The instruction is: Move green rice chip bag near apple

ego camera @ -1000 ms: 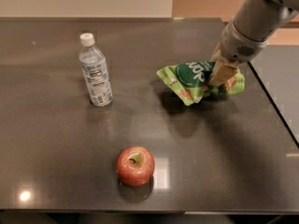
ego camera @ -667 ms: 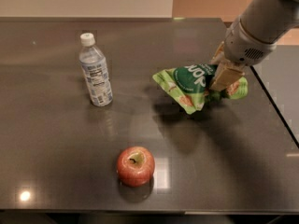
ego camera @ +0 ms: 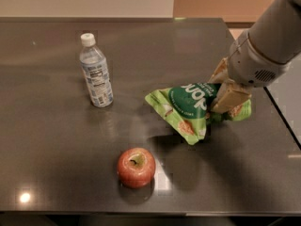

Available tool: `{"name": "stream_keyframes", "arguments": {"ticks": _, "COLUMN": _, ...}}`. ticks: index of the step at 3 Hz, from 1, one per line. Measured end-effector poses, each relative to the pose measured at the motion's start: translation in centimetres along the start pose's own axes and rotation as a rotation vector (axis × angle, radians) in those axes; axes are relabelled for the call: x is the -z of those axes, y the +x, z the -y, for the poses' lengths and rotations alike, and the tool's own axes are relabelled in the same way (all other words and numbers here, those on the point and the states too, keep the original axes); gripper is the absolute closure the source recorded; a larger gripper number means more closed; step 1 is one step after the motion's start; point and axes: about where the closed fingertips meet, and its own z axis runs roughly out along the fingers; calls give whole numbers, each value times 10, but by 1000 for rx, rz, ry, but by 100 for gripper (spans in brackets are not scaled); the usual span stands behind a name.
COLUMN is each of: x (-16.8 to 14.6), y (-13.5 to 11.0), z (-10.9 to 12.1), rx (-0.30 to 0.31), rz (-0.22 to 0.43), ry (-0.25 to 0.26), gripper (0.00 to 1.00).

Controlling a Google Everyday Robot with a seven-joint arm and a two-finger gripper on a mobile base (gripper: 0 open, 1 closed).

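Two fingers (ego camera: 231, 98) of the gripper (ego camera: 225, 105) are clamping the green rice chip bag (ego camera: 188, 105) by its right end, apparently holding it off the worktop (ego camera: 56, 149) for carrying toward the apple (ego camera: 136, 167) lying below-left of them.

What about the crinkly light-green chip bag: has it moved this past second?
Yes: held by the end effector at right, the light-green chip bag has come forward, nearer the small red apple, which stayed put.
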Motion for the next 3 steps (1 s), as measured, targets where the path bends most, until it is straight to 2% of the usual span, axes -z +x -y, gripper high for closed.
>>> {"name": "stream_keyframes", "arguments": {"ticks": 2, "x": -8, "y": -2, "z": -38, "rx": -4, "rz": -8, "ry": -26, "gripper": 100}}
{"name": "stream_keyframes", "arguments": {"ticks": 3, "x": -14, "y": 1, "z": -46, "rx": -17, "rz": -17, "ry": -35, "gripper": 85}}
